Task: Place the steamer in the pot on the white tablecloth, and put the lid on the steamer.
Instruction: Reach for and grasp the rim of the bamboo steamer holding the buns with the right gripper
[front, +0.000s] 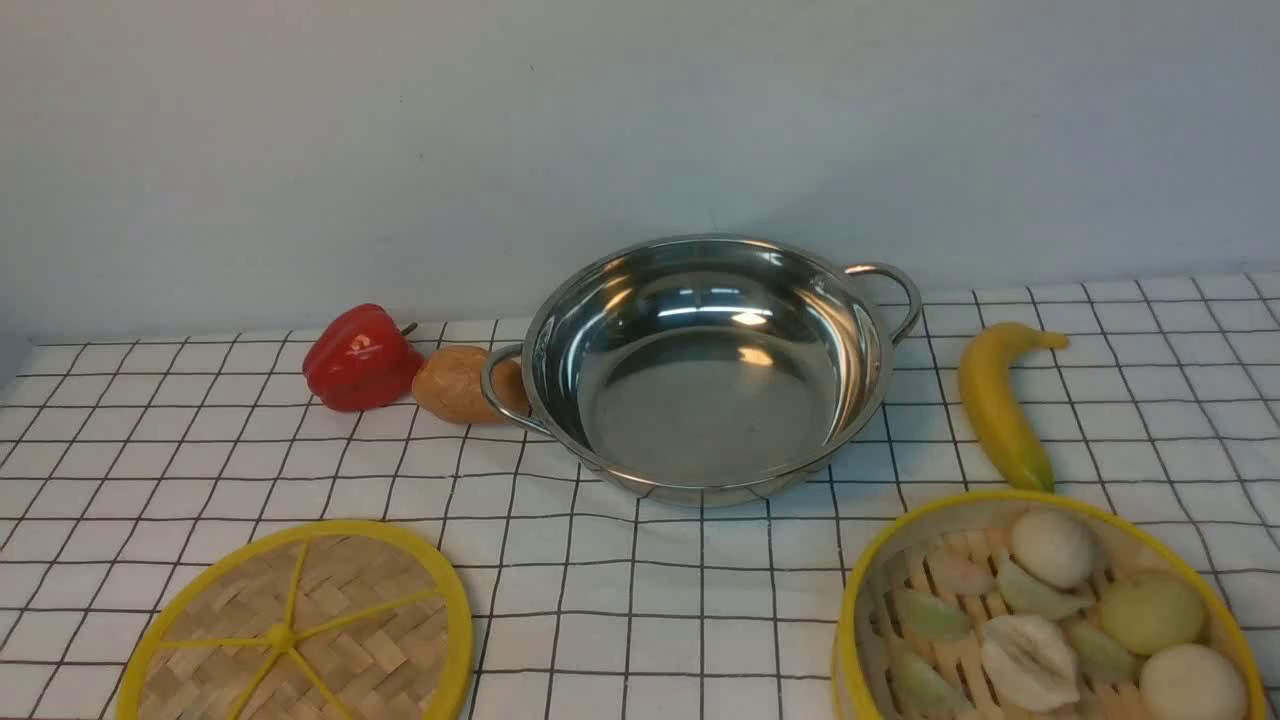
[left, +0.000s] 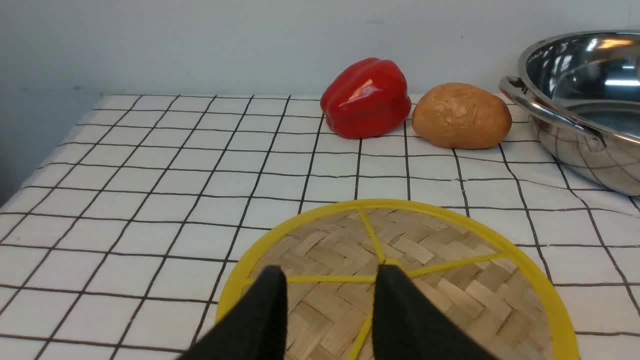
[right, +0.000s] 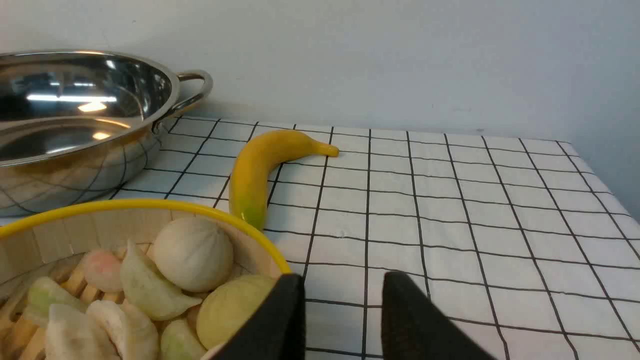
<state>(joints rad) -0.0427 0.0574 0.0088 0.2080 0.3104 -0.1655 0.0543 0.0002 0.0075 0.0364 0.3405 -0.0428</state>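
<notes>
Grey wall (front: 640, 120) behind, white tablecloth (front: 640, 600) below. Empty pot (front: 700, 420) centre back, steamer (front: 1000, 494) near right, lid (front: 300, 630) near left. Left claw (left: 330, 272) spread above lid, right claw (right: 342, 280) spread beside steamer rim, nothing pinched. Probably pre-grasp; next, pinching steamer rim.

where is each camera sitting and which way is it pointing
Front view: between the arms, facing forward at the pot; no arm shows.
Left wrist view: on the left arm, looking low over the lid; the left gripper shows.
Right wrist view: on the right arm, beside the steamer; the right gripper shows.
Both wrist views share the pot.
</notes>
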